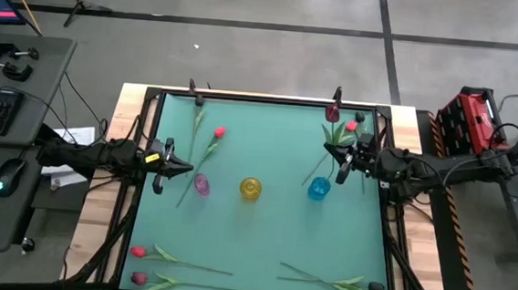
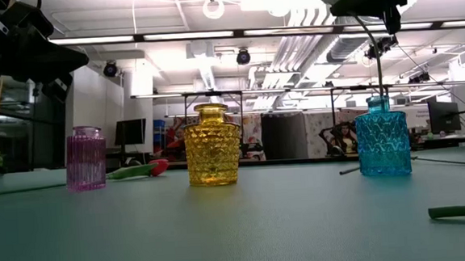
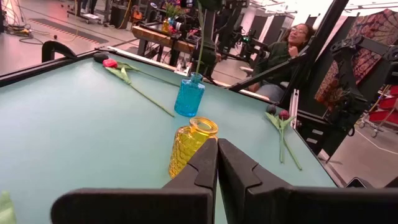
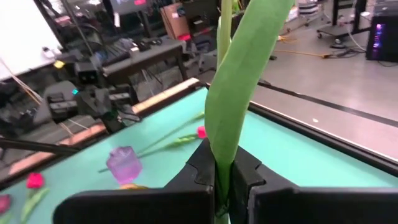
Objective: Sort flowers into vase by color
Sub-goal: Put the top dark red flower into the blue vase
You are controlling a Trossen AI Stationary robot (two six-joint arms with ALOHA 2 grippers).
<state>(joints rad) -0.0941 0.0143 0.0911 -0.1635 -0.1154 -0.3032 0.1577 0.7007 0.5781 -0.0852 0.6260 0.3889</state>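
Green matting covers the table (image 1: 262,227), where a purple vase (image 1: 201,185), yellow vase (image 1: 250,188) and blue vase (image 1: 319,188) stand in a row. Above the blue vase, the right gripper (image 1: 342,160) pinches a tulip (image 4: 239,81) by its stem and leaf, long axis upright, stem end entering the vase mouth. Beside the purple vase, the left gripper (image 1: 181,166) hovers, fingers pressed together, empty. Other flowers (image 1: 182,266) lie flat near the table edges.
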